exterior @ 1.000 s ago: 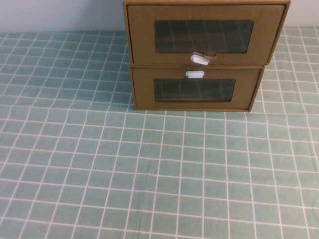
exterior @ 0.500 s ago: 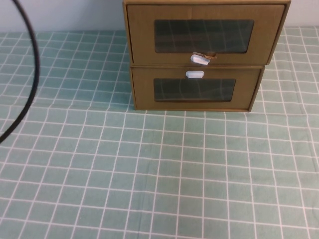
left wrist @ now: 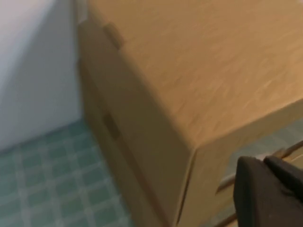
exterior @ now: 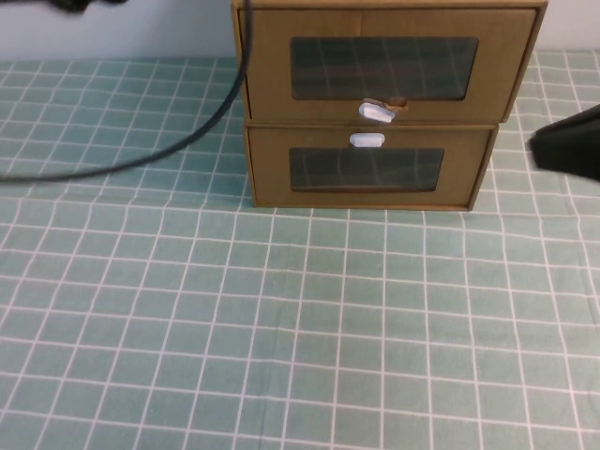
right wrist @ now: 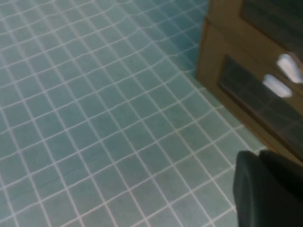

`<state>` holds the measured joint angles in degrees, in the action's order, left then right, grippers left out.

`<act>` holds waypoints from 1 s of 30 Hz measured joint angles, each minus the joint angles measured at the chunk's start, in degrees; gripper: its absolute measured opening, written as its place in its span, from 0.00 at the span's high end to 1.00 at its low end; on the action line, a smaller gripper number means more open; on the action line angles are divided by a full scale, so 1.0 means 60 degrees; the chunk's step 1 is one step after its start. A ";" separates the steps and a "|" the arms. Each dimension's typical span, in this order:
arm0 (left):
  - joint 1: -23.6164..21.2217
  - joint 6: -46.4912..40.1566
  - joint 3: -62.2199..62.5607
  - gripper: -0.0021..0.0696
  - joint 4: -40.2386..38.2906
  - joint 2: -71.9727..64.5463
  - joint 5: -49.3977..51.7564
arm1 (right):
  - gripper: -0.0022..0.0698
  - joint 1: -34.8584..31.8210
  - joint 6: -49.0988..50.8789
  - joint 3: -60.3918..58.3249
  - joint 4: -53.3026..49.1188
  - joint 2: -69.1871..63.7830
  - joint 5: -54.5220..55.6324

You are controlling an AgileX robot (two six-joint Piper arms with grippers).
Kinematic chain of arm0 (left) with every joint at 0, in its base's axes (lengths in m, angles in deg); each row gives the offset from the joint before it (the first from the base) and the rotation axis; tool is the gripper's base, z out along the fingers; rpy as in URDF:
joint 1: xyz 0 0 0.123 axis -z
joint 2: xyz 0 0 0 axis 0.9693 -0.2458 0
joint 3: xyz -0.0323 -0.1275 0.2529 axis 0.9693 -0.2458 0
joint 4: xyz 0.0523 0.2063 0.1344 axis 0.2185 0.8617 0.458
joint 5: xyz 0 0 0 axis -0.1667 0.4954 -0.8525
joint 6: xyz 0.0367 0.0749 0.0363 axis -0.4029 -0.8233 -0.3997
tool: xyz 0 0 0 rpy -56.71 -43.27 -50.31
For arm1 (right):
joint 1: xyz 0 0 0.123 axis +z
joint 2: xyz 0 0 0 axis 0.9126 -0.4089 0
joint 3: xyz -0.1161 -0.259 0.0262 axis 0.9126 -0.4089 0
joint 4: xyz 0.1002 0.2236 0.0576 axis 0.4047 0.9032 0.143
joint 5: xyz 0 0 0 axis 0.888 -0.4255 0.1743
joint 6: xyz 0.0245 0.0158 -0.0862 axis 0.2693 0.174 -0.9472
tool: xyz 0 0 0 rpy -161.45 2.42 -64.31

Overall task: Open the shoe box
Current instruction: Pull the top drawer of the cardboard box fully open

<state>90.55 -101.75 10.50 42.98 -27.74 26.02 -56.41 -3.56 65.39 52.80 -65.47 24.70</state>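
The shoe box [exterior: 384, 66] is the upper of two stacked brown cardboard drawers with dark windows; the lower drawer [exterior: 366, 169] sits under it. Both drawers are closed, each with a white handle: the upper handle [exterior: 376, 112] and the lower handle [exterior: 367, 140]. My right gripper [exterior: 548, 148] comes in at the right edge, beside the lower drawer and apart from it, shut and empty [right wrist: 261, 156]. My left gripper [left wrist: 264, 163] hovers over the upper box's top left corner [left wrist: 199, 71], its fingers pressed together on nothing.
A green checked cloth [exterior: 300, 309] covers the table in front of the boxes. A black cable [exterior: 187, 141] from the left arm [exterior: 80, 5] hangs across the back left. A pale wall [exterior: 112, 28] stands behind.
The black cable has swung from the left edge toward the box. A dark part of the left arm has appeared at the top left, and the right gripper has entered at the right edge.
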 joint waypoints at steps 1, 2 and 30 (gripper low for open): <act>0.0000 -0.0531 0.0498 0.98 -0.0480 -0.0305 0.0170 | 0.99 0.0180 -0.0408 0.0000 0.0142 -0.0157 -0.0078; 0.0000 -0.1200 0.1007 0.98 -0.1049 -0.0695 0.0378 | 0.99 0.0378 -0.0724 0.0000 0.0195 -0.0305 -0.0125; 0.1219 -0.2568 0.8304 0.98 -0.3038 -0.7369 0.3769 | 0.99 0.1660 -0.0523 0.0091 -0.4210 -0.2380 0.1283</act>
<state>97.86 -117.15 60.32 24.75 -71.96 48.63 -46.44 -6.69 65.94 27.55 -79.75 32.40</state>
